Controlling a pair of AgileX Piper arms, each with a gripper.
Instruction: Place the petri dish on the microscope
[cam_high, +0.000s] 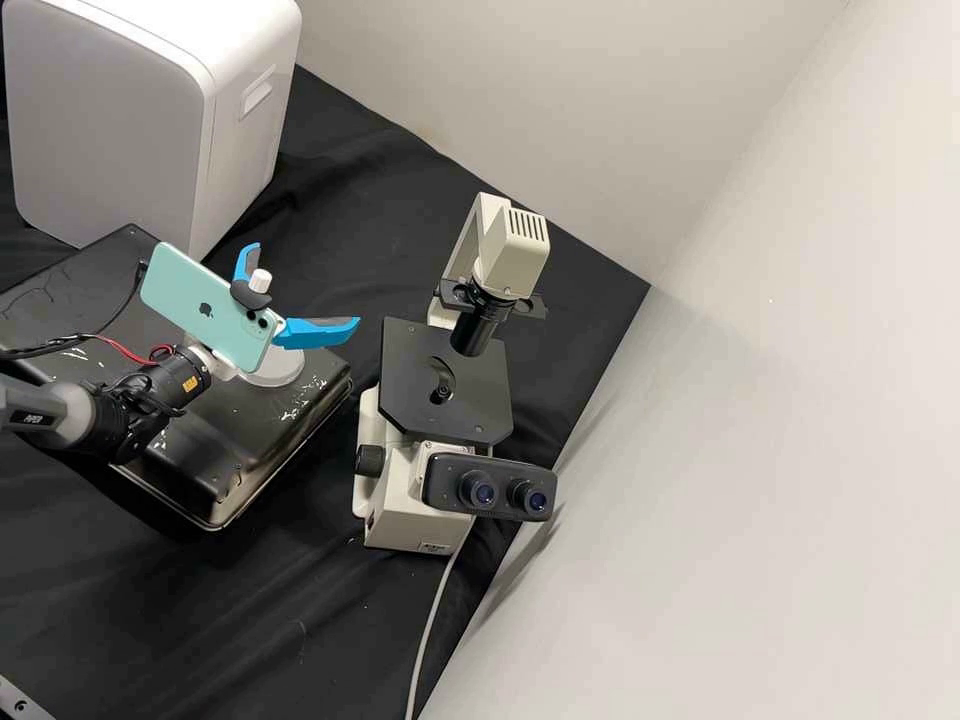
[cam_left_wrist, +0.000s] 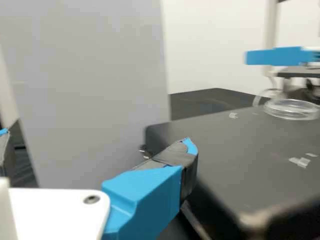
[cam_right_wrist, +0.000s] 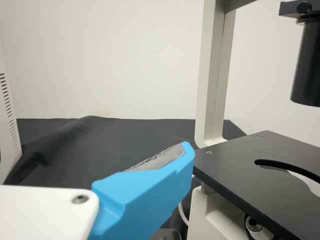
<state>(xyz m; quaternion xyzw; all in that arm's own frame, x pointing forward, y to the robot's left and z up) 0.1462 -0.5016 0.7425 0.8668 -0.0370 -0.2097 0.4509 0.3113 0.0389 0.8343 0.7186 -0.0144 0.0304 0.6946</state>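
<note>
The clear petri dish (cam_high: 281, 376) (cam_left_wrist: 292, 107) lies on the corner of a black box (cam_high: 215, 450) (cam_left_wrist: 240, 160) nearest the microscope. My right gripper (cam_high: 285, 298) hangs just above the dish, open, fingers spread wide and holding nothing. One of its fingers (cam_right_wrist: 150, 192) points toward the microscope's black stage (cam_high: 445, 375) (cam_right_wrist: 265, 165), and the same finger (cam_left_wrist: 282, 56) appears above the dish in the left wrist view. My left gripper (cam_left_wrist: 96, 138) is open and empty, low beside the far end of the black box. The microscope (cam_high: 440, 480) stands to the right of the box.
A white appliance (cam_high: 150, 110) stands behind the black box, and its pale wall (cam_left_wrist: 90, 90) is close to my left gripper. The condenser tube (cam_high: 470, 325) hangs over the stage opening. A white wall (cam_high: 780, 400) runs along the bench's right edge. A cable (cam_high: 430, 620) leads off the microscope's front.
</note>
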